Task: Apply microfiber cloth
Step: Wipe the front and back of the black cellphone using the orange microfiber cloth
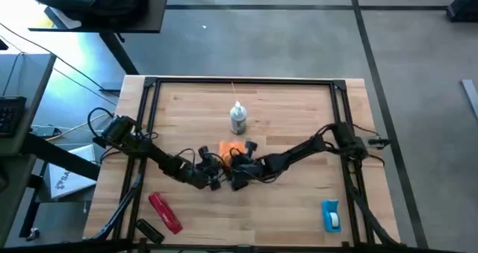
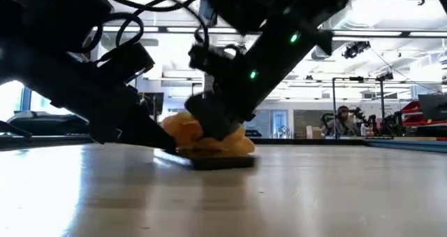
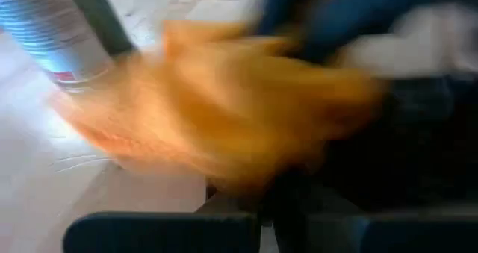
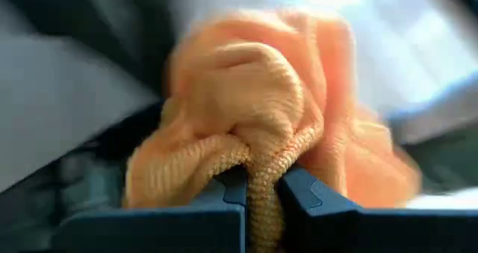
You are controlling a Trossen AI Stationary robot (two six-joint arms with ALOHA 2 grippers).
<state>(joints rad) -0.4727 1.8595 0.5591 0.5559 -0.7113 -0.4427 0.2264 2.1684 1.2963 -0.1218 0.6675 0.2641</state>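
Observation:
The orange microfiber cloth [image 1: 228, 148] [image 2: 209, 140] lies bunched on a flat black phone [image 2: 225, 163], which rests on the wooden table near its middle. My right gripper [image 1: 237, 163] [image 4: 263, 208] reaches in from the right and is shut on the cloth [image 4: 254, 104]. My left gripper [image 1: 214, 177] [image 2: 166, 147] slants down from the left to the phone's left end; its fingers stand almost together. In the left wrist view the cloth [image 3: 224, 119] fills the picture just ahead of that gripper [image 3: 267, 227]. My left gripper meets the phone's left end [image 2: 183, 159], slanting down from the table's left. A dark edge [image 3: 295, 189] runs into the narrow gap between its fingers; blur hides the hold itself. The phone lies flat on the table. My right gripper pinches a gathered fold of the cloth [image 4: 263, 186] between its two fingers [image 4: 224, 201], several layers together. The fingers slant down from the table's right. The cloth bulges out beyond the fingers, and its underside rests on the phone's top face.
A spray bottle [image 1: 237, 119] [image 3: 52, 36] stands just beyond the cloth. A red oblong tool [image 1: 165, 212] and a small black object [image 1: 149, 229] lie at the near left, a blue-and-white object [image 1: 331, 216] at the near right. Black frame rails [image 1: 149, 133] border the table.

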